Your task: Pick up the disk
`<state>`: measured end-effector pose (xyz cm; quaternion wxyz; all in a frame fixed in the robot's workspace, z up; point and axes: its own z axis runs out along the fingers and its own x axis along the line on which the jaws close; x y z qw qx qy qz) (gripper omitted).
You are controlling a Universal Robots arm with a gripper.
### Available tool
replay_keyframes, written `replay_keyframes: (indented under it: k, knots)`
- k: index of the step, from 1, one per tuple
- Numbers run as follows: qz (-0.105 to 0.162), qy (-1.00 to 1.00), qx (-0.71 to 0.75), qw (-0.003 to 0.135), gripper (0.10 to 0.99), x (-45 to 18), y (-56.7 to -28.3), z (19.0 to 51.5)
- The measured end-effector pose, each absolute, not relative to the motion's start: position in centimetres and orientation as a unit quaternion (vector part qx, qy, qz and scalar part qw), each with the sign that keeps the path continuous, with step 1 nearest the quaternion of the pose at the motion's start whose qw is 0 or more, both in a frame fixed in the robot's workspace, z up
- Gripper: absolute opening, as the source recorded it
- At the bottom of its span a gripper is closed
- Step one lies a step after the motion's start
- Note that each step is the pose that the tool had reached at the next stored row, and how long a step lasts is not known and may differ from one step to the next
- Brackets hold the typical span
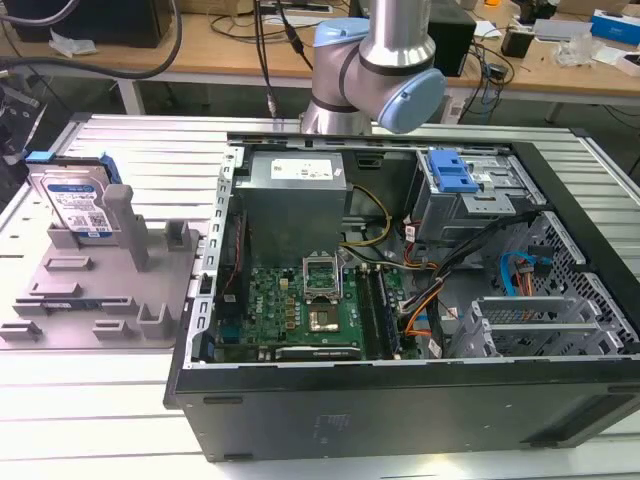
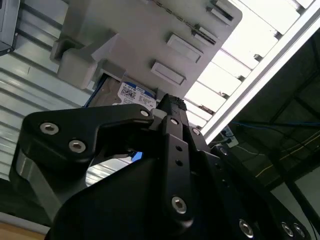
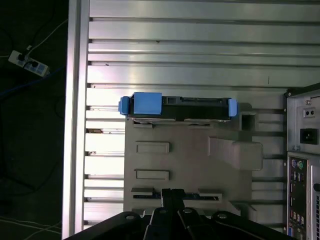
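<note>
The table (image 1: 110,400) is carrying one disk (image 1: 78,205), one grey fixture tray (image 1: 95,300) and one open computer case (image 1: 400,410). The case is housing one blue bracket (image 1: 452,172) and one motherboard (image 1: 290,300). One arm (image 1: 375,55) is showing.

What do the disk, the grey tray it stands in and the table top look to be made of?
The disk looks like a silver metal body with a glossy printed label and blue, plastic-looking rails. The tray seems to be matte grey plastic, judging by its moulded posts. The table top is ribbed, shiny metal, probably aluminium.
</note>
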<state>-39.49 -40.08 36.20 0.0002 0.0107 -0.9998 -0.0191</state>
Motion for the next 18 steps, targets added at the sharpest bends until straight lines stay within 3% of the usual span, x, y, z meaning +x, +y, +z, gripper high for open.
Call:
replay_keyframes:
  k: [18]
  knots:
    - [-0.018, -0.961, 0.275, 0.005, 0.106, -39.50, -40.07, 36.05]
